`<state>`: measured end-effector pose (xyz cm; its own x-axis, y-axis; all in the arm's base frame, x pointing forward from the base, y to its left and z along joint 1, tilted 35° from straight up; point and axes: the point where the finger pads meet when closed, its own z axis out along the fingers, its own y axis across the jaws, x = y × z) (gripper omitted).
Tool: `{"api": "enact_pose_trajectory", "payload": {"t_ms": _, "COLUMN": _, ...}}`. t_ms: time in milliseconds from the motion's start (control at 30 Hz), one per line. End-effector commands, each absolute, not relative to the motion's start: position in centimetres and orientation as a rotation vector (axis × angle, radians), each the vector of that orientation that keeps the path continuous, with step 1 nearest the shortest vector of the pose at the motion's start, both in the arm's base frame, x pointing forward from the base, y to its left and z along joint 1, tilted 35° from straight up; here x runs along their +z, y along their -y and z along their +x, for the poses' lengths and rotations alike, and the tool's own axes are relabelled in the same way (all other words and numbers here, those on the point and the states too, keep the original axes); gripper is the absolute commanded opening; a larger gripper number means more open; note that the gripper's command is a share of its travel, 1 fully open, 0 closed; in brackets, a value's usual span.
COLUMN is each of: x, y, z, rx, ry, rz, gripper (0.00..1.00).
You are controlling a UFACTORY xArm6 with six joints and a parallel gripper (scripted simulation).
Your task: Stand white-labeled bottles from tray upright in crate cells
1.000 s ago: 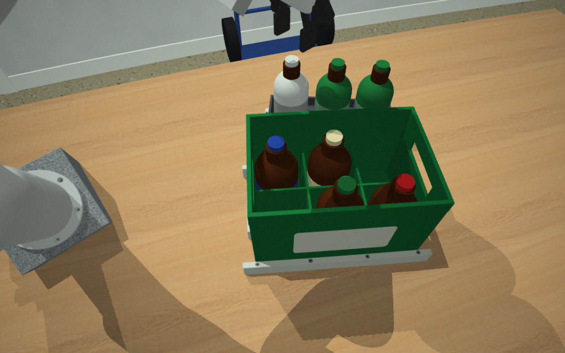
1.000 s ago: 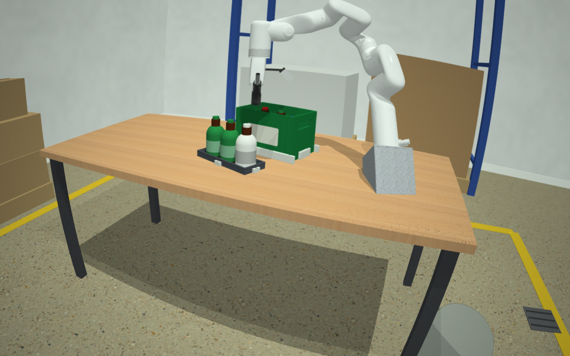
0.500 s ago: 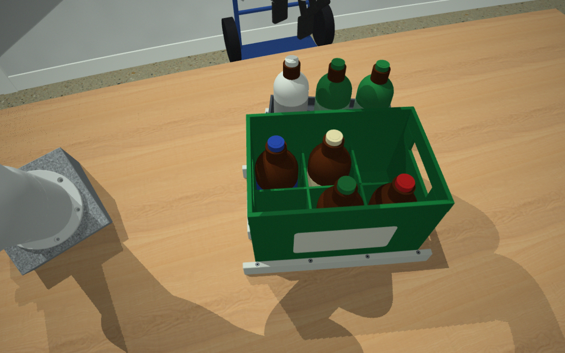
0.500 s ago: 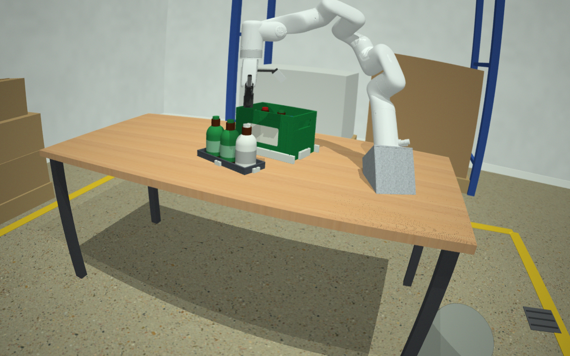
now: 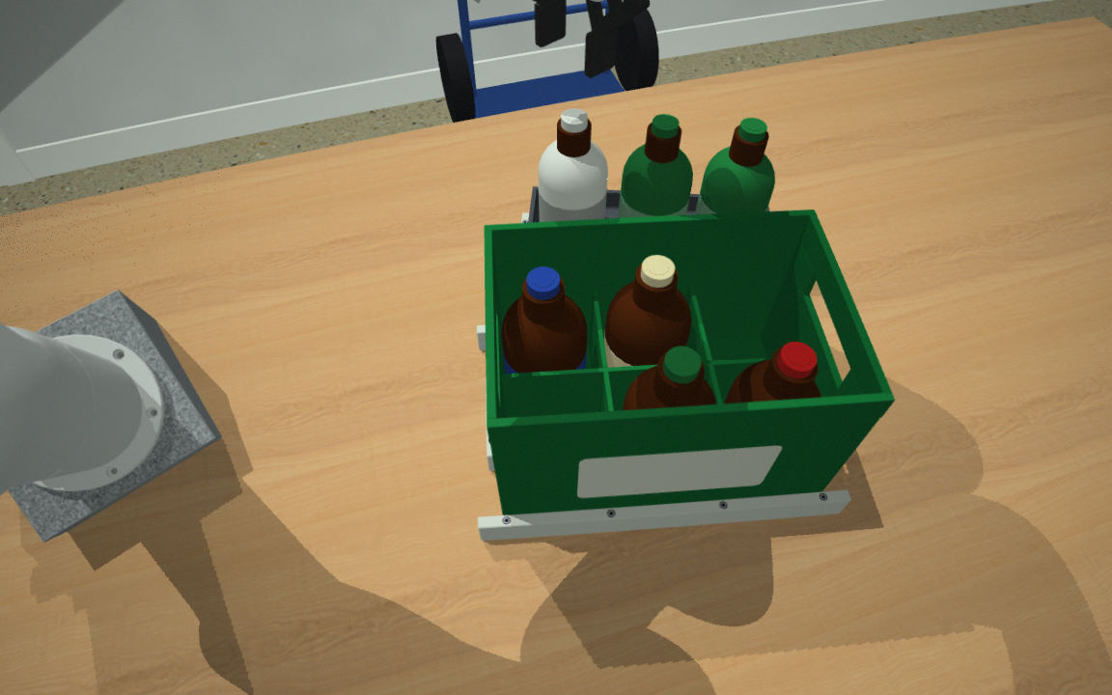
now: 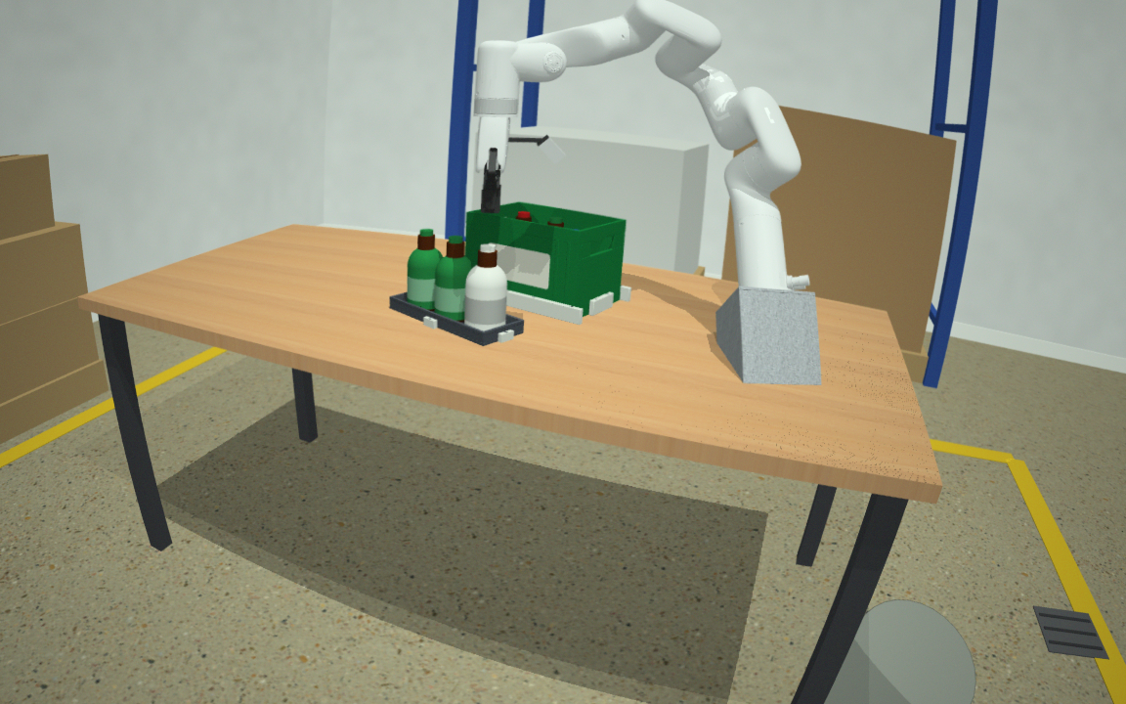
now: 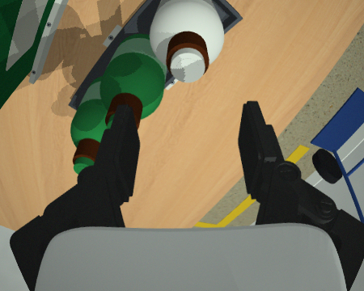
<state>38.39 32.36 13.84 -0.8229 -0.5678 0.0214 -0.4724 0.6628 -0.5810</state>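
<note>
Green crate (image 5: pixel 681 449): stood near the middle of the wooden table (image 5: pixel 284 285), seated against pale corner brackets. Six cells, two rows of three. A blank pale label plate (image 5: pixel 679 471) was fixed to its near wall; no writing could be read on it. A hand slot was cut in its right end wall.

Crate contents, four brown bottles, all upright: blue-capped bottle (image 5: pixel 542 321) in the far left cell; cream-capped bottle (image 5: pixel 650 309) in the far middle cell; green-capped bottle (image 5: pixel 674 380) in the near middle cell; red-capped bottle (image 5: pixel 780 373) in the near right cell. The near left and far right cells held no bottle.

Dark tray (image 6: pixel 410 308): lay just beyond the crate, toward the table's far edge as the top view shows it. It carried three upright bottles in a row: one white-labelled bottle (image 5: pixel 572 173) with a white cap at the left end, and two green-labelled bottles (image 5: pixel 657 168) (image 5: pixel 738 170) with green caps. No print was legible on any label.

Gripper (image 7: pixel 188 135): hung above the tray's outer side, over bare table, pointing down. Its black fingers stood moderately wide apart with nothing between them.

Arm base: mounted on a grey stone block (image 5: pixel 171 440) toward the table's left edge in the top view.
</note>
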Motion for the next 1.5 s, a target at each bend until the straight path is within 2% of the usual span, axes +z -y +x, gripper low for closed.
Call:
{"api": "enact_pose_trajectory", "payload": {"t_ms": 0, "x": 14.0, "y": -32.5, "z": 38.4, "rx": -0.875, "ry": -2.713, "rz": -0.856, "gripper": 0.65}}
{"api": "enact_pose_trajectory", "payload": {"t_ms": 1467, "x": 10.7, "y": -30.6, "z": 39.8, "rx": -0.876, "ry": -2.713, "rz": -0.855, "gripper": 0.65}}
